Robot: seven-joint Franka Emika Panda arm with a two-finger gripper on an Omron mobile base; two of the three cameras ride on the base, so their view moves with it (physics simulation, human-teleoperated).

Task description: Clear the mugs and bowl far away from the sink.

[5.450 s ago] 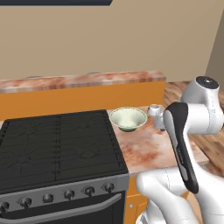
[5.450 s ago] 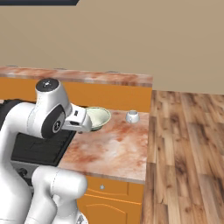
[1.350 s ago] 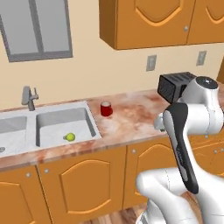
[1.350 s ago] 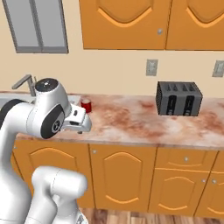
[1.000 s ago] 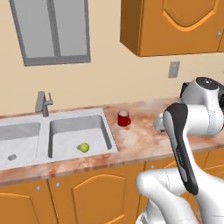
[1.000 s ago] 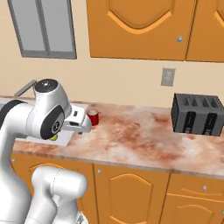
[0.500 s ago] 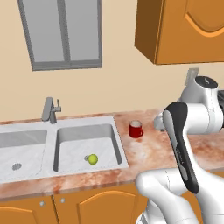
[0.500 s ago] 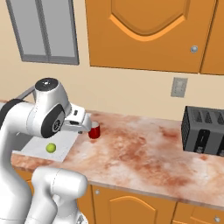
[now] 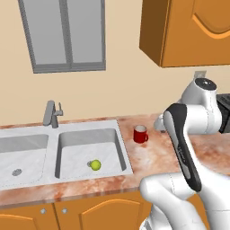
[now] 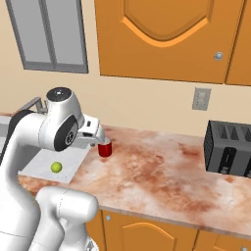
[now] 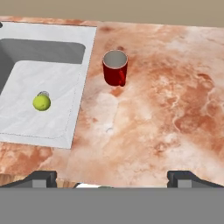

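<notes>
The mug [image 11: 115, 68] stood untouched on the tabletop [image 11: 166, 113] just beside the sink [image 11: 43, 100], upper centre of the hand view, with the jaws open and empty, but clearing looked nearly done.

I had 2 base cameras behind the arm, left and right, sharing the sink [image 9: 67, 152] and mug [image 9: 140, 134]; my hand camera looked down closer.
</notes>
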